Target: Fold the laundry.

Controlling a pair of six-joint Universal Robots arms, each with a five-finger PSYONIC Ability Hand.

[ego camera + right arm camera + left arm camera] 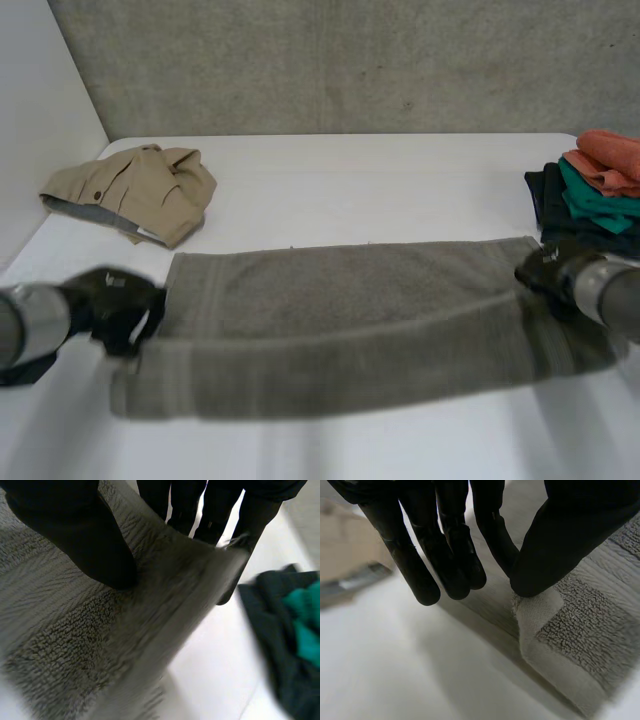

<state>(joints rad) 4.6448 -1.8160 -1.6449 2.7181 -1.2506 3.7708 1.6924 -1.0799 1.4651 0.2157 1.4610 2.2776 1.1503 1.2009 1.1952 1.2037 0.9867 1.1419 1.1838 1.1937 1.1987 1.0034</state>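
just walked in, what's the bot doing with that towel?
It is mid-fold on a grey towel stretched across the white table. The left robot hand pinches one end's corner between thumb and finger. The right robot hand grips the other end, thumb on top, fingers under the edge. A tan shirt lies far left; a stack of folded clothes sits far right.

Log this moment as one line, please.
grey towel: spread crosswise | left hand: pinches left-end corner | right hand: pinches right end | aside: tan shirt, clothes stack
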